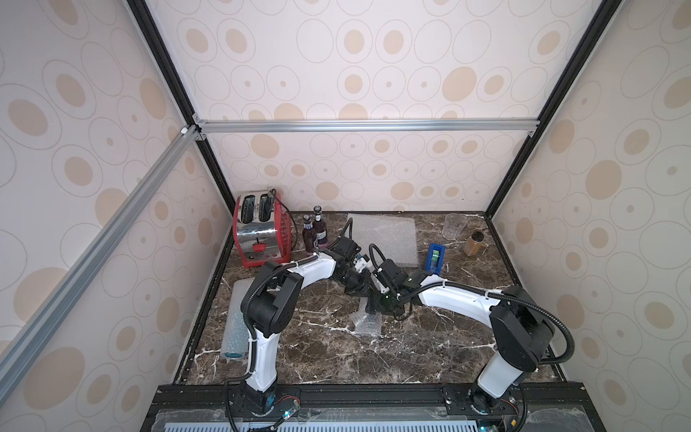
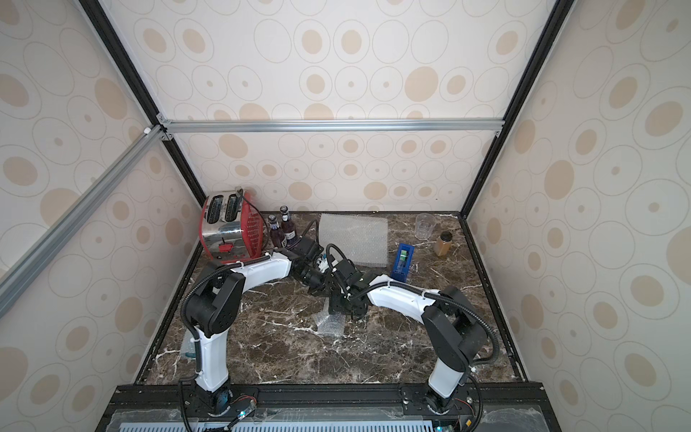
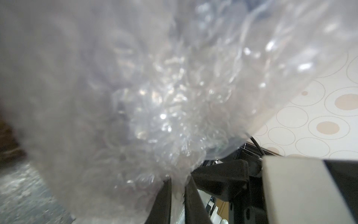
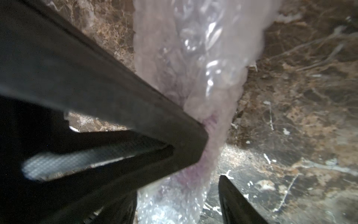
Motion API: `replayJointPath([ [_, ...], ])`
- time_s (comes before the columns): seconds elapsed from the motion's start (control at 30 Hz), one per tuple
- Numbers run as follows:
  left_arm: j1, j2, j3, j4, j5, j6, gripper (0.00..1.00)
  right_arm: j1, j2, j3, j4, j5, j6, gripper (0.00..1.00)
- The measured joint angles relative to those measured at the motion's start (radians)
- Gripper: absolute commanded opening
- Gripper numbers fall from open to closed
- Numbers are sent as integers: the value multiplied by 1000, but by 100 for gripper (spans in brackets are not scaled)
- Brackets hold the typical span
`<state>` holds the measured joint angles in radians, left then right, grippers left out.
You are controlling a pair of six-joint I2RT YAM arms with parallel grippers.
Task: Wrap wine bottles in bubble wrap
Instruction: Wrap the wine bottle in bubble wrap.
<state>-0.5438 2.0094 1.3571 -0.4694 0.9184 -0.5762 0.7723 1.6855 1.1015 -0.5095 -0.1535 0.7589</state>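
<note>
At mid-table both grippers meet over a roll of bubble wrap. In the right wrist view a purple tint shows through the roll, so a wine bottle lies inside it. My left gripper has its jaws nearly together with a fold of bubble wrap pinched between them. My right gripper straddles the roll, and table shows between the roll and one of its fingers. Two bare purple wine bottles stand by the toaster. A wrapped blue one lies at the left.
A flat bubble wrap sheet lies at the back centre. A red toaster stands back left. A clear cup, an amber jar and a blue tape dispenser are at the back right. The marble table is walled on three sides.
</note>
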Motion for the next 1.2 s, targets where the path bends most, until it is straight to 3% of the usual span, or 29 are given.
replayJointPath([
  [0.2,-2,8,8,-2,4,2,18,-12,-36,3,-52,26,-12,56],
  [0.47,-3,12,14,-6,11,8,20,-45,-156,-34,-62,22,-4,62],
  [1.2,-3,13,16,-11,11,16,21,-20,-54,-25,97,-45,102,69],
])
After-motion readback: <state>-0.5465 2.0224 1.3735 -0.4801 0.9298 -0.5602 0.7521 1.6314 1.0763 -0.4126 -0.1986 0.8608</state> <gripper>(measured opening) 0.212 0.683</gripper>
